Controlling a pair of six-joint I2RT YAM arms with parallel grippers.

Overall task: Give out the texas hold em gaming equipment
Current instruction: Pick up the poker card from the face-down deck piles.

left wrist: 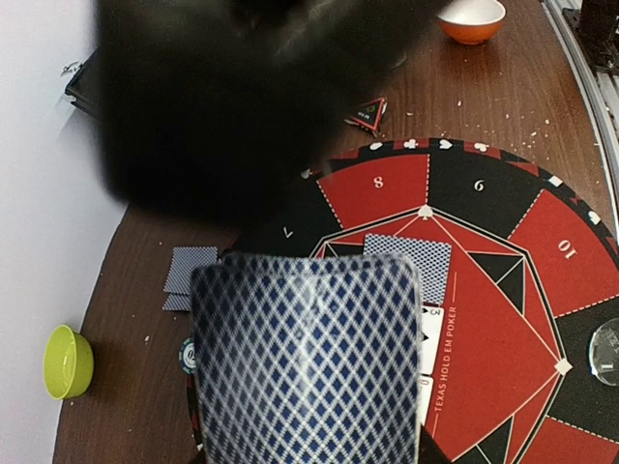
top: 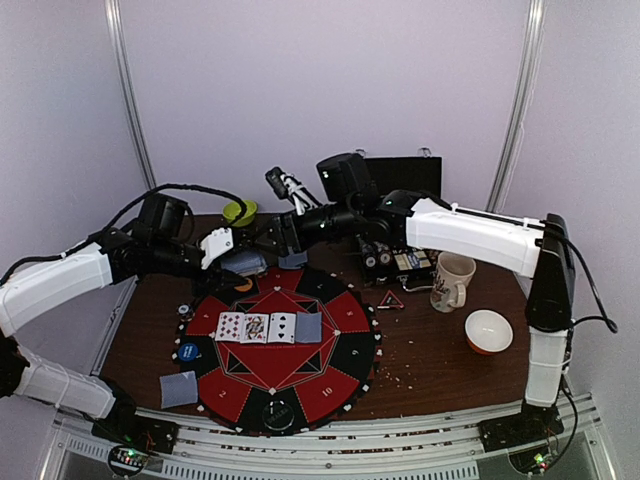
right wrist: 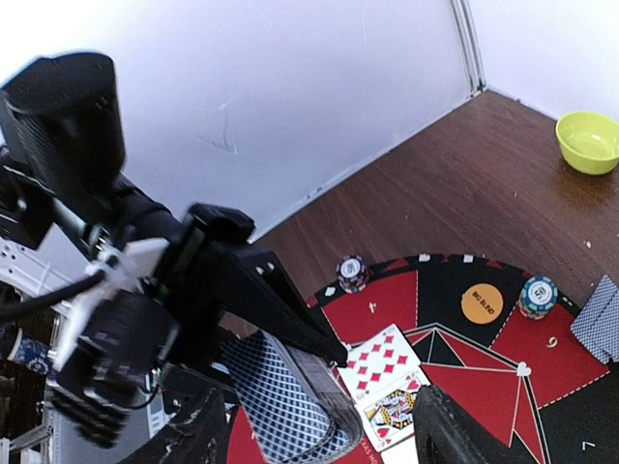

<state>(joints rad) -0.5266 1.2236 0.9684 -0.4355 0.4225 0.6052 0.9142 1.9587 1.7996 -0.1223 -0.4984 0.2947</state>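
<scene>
My left gripper (top: 236, 262) is shut on a deck of grey-blue-backed cards (left wrist: 308, 358), held above the far left of the round poker mat (top: 330, 385). The deck hides its fingers in the left wrist view. My right gripper (right wrist: 319, 440) is open, its fingers still short of that deck (right wrist: 290, 406). Three face-up cards (top: 255, 327) and one face-down card (top: 308, 327) lie in a row on the mat. More face-down cards lie at the near left (top: 179, 388) and the far edge (left wrist: 189, 275). A blue disc (top: 188, 351), an orange disc (right wrist: 481, 303), a clear disc (left wrist: 607, 350), striped chips (right wrist: 351, 273) and a red-black triangle (top: 390, 298) lie around.
A white mug (top: 452, 281) and an orange bowl (top: 488, 331) stand right of the mat. A green bowl (top: 238, 211) sits at the far left. A black box (top: 400, 180) and small card boxes (top: 395, 262) are at the back. My two arms meet over the mat's far side.
</scene>
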